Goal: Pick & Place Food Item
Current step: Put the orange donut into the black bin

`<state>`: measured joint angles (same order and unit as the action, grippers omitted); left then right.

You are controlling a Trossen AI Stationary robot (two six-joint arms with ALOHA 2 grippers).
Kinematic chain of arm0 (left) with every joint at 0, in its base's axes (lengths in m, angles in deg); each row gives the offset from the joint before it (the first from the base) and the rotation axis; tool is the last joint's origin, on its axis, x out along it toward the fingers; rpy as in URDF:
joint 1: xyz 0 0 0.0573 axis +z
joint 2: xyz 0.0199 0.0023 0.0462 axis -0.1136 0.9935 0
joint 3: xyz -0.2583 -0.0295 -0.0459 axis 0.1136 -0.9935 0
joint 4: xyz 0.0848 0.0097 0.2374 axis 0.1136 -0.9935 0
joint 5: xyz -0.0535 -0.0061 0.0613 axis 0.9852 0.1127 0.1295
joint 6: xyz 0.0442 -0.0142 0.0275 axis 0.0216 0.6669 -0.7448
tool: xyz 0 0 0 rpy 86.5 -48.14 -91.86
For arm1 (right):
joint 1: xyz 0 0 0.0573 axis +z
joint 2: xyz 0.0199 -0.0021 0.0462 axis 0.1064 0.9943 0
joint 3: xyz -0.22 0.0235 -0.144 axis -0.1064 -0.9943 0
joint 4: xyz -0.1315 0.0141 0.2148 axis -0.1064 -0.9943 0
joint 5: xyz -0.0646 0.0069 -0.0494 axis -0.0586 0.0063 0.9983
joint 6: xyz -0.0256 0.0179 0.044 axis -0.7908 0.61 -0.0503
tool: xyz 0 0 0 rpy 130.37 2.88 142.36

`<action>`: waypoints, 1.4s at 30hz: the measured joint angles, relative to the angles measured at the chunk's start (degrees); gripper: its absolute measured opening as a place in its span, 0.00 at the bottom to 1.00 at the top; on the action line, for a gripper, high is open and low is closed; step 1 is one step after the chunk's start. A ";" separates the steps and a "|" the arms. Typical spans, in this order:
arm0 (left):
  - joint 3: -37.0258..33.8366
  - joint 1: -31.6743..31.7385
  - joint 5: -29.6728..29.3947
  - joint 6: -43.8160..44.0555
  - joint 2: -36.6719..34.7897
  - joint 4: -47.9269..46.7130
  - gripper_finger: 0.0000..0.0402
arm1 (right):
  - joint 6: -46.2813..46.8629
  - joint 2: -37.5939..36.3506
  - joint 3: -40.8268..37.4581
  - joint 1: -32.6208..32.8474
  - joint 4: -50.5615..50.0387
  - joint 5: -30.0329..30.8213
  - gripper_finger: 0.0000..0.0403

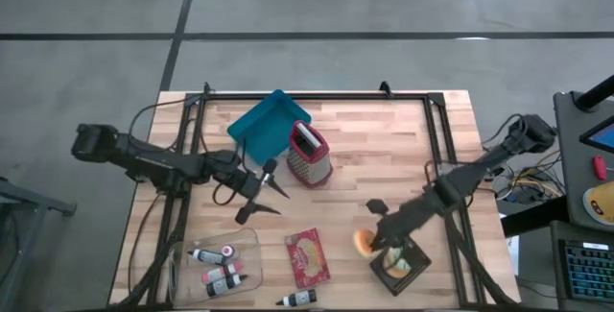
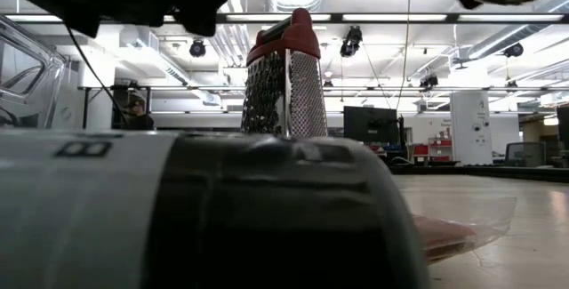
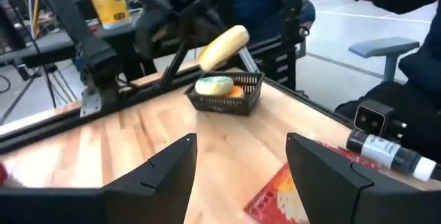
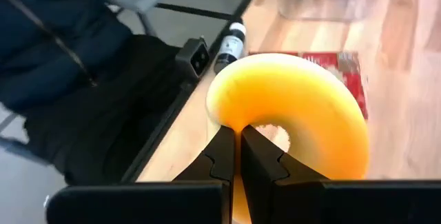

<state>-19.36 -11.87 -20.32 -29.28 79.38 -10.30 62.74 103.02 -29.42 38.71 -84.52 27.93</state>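
Right gripper [image 4: 238,156], fingers pinched shut on a yellow doughnut [image 4: 296,120], holds it in the air just beside the black basket [image 1: 403,262] near the table's [image 1: 384,158] front edge. Left gripper [image 3: 240,162] hovers open and empty near the red grater [image 1: 309,155].
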 joint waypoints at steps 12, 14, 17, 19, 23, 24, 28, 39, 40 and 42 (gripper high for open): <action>-3.57 0.02 -1.73 1.96 -3.43 0.11 0.57 | 20.28 7.45 0.92 14.52 -6.20 18.01 0.02; -3.58 0.03 -1.73 1.95 -3.43 0.15 0.57 | 23.83 9.40 2.29 16.08 -8.17 19.19 0.02; -3.58 0.04 -1.73 1.95 -3.43 0.14 0.57 | 27.85 12.98 5.41 18.40 -12.96 20.62 0.02; -3.58 0.02 -1.73 1.95 -3.43 0.16 0.57 | 29.25 15.45 8.61 19.70 -16.59 21.80 0.02; -3.58 0.03 -1.73 1.95 -3.50 0.38 0.57 | 31.49 19.57 16.06 21.48 -24.30 22.78 0.02; -3.58 0.02 -1.73 1.95 -3.50 0.38 0.57 | 31.59 20.62 17.91 21.90 -26.33 23.19 0.02; -3.58 0.02 -1.71 2.03 -3.50 0.48 0.57 | 32.48 24.42 25.28 22.90 -33.27 24.12 0.02; -3.58 -0.04 -1.61 2.41 -3.50 0.58 0.57 | 36.36 30.41 30.57 23.77 -42.20 27.56 0.02; -3.58 -0.04 -1.58 2.41 -3.50 0.61 0.57 | 36.45 30.61 30.39 23.83 -42.56 27.98 0.02; -3.54 -0.03 -1.57 2.38 -3.52 1.07 0.57 | 36.91 31.10 30.27 23.88 -43.94 29.11 0.02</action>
<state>-22.90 -11.89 -21.89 -26.89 75.86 -9.23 99.65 134.12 0.85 62.59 -128.46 57.04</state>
